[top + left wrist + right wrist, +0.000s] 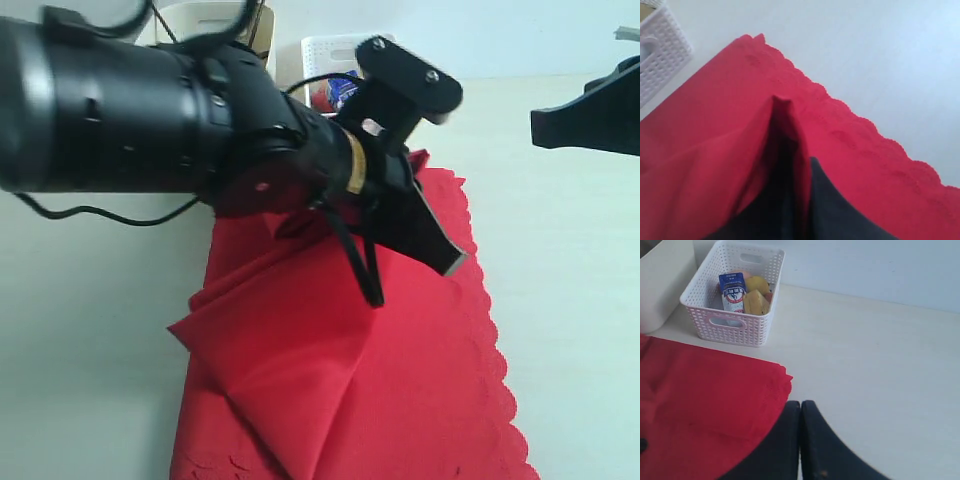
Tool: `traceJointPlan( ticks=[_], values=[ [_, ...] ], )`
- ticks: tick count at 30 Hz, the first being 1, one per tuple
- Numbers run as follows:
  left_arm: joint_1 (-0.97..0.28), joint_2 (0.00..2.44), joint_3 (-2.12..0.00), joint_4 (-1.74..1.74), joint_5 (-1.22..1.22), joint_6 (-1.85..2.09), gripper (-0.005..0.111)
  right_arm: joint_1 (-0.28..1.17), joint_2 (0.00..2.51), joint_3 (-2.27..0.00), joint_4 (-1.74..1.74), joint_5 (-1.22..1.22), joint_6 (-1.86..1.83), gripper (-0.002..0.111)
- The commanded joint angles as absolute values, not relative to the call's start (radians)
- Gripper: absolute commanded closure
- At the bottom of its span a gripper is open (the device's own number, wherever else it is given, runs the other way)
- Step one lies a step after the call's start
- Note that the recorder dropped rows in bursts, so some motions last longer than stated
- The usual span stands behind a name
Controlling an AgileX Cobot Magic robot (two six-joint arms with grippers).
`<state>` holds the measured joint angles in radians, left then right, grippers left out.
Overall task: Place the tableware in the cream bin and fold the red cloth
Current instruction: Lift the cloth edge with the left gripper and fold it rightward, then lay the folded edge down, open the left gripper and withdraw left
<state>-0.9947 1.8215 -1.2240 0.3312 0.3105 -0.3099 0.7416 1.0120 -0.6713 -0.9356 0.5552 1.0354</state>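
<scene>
The red cloth [390,390] fills the lower middle of the exterior frame. Its long axis runs from the top centre down to the bottom edge, drifting slightly rightward. It is plain bright red, and its scalloped edge runs down the right side. The left part is bunched into creased folds, with a pointed flap jutting toward the left of the frame. The left gripper [796,175], reaching in from the upper left, is clamped on a raised ridge of the fabric, which stands up between its dark fingers. The right gripper [800,409], at the upper right of the exterior frame, has its fingers pressed together on nothing, high above the table and well to the right of the cloth's far corner. Beyond the cloth, at top centre, stands a white lattice basket [727,325] holding a milk carton [732,292], with the cream bin [665,285] just beside it.
</scene>
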Motion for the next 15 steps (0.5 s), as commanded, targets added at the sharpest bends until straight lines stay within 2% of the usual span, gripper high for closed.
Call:
traceJointPlan(
  ticks=[1, 4, 7, 10, 13, 14, 15],
  values=[
    [-1.025, 1.944, -1.322, 0.319, 0.281, -0.318, 0.106, 0.736, 1.007, -0.655, -0.996, 0.529, 1.082, 0.108],
    [-1.028, 2.012, -1.381, 0.291, 0.294, -0.318, 0.103, 0.736, 1.007, -0.655, -0.998, 0.524, 1.082, 0.108],
    [-1.029, 2.058, -1.427, 0.291, 0.331, -0.318, 0.085, 0.736, 1.007, -0.655, -1.002, 0.524, 1.082, 0.108],
    [-1.036, 2.081, -1.448, 0.291, 0.332, -0.316, 0.049, 0.736, 1.007, -0.655, -1.004, 0.524, 1.082, 0.108],
    [-1.043, 2.081, -1.454, 0.300, 0.349, -0.262, 0.008, 0.736, 1.007, -0.655, -1.007, 0.524, 1.082, 0.108],
    [-1.043, 2.069, -1.454, 0.303, 0.370, -0.228, 0.002, 0.736, 1.007, -0.655, -1.007, 0.524, 1.082, 0.108],
    [-1.043, 2.057, -1.454, 0.303, 0.393, -0.215, 0.002, 0.736, 1.007, -0.655, -1.010, 0.524, 1.082, 0.108]
  ],
)
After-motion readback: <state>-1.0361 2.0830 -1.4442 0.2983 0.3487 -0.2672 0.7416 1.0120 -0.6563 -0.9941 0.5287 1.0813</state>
